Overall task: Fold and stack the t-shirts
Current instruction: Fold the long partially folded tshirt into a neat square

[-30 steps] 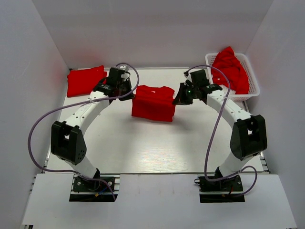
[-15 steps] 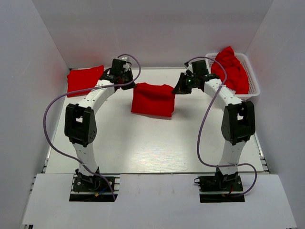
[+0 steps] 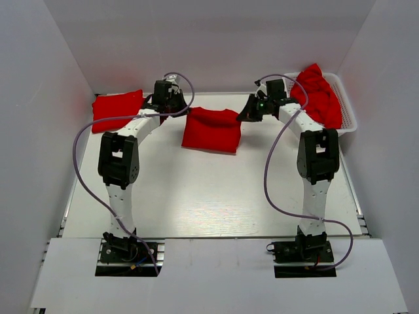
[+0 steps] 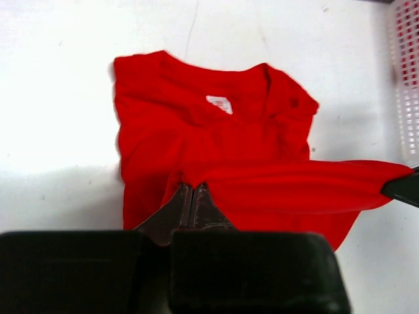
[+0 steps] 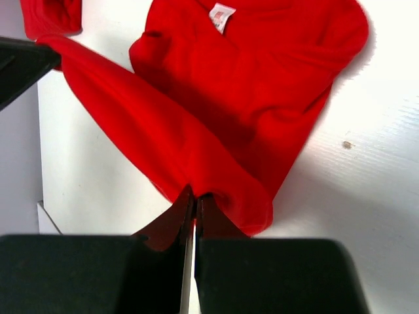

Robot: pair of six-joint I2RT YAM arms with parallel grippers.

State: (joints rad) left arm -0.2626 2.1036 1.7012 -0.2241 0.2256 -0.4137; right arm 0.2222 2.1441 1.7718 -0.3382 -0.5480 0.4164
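Note:
A red t-shirt (image 3: 211, 129) hangs stretched between my two grippers above the far middle of the table. My left gripper (image 3: 180, 116) is shut on its left edge, and my right gripper (image 3: 244, 118) is shut on its right edge. In the left wrist view the gripper (image 4: 193, 188) pinches the folded-over edge, with the collar and white label (image 4: 219, 103) lying beyond. In the right wrist view the gripper (image 5: 196, 195) pinches the same fold of the shirt (image 5: 249, 98). A folded red t-shirt (image 3: 118, 109) lies at the far left. More red t-shirts (image 3: 317, 95) are heaped in the basket.
A white lattice basket (image 3: 349, 114) stands at the far right corner; its wall shows in the left wrist view (image 4: 407, 78). White walls enclose the table on three sides. Purple cables loop from both arms.
Both grippers have carried the shirt farther away toward the back wall. Both arms have stretched out straighter.

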